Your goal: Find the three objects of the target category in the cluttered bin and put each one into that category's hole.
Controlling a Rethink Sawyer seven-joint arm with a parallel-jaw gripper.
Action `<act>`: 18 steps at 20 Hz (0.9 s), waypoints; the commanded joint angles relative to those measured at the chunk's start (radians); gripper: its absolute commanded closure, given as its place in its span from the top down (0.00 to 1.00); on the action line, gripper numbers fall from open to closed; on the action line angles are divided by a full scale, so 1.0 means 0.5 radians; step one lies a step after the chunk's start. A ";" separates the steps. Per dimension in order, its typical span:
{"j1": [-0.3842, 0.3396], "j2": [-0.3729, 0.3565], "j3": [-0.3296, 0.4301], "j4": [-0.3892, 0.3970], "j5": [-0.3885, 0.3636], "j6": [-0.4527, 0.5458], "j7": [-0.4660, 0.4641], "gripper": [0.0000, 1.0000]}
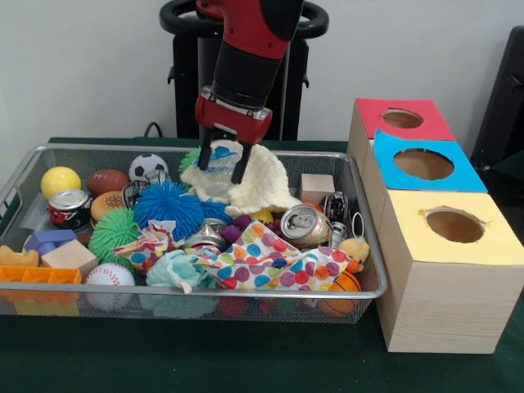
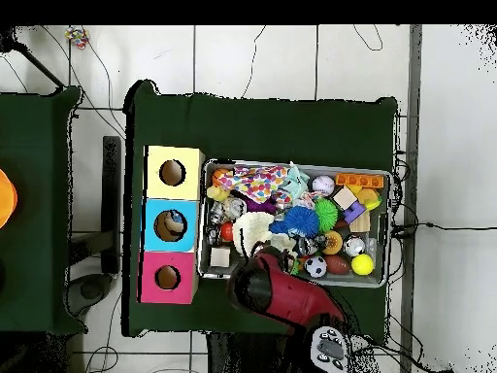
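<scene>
My gripper hangs over the back middle of the wire bin, just above a cream knitted cloth. Its fingers stand on either side of a crushed clear plastic bottle with a blue label and are fully open. Cans lie in the bin: a red one at the left, a silver one right of centre, and another half under fabric. In the overhead view the red arm hides the gripper.
Three boxes with round holes stand beside the bin: red, blue, yellow. The bin also holds balls, spiky blue and green toys, wooden blocks, a dotted cloth and an orange tray.
</scene>
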 commanded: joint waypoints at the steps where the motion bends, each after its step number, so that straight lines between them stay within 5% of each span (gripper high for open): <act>1: 0.003 0.098 0.042 0.021 0.125 -0.060 0.468 1.00; 18: 0.037 0.221 0.070 0.074 0.179 -0.199 0.539 1.00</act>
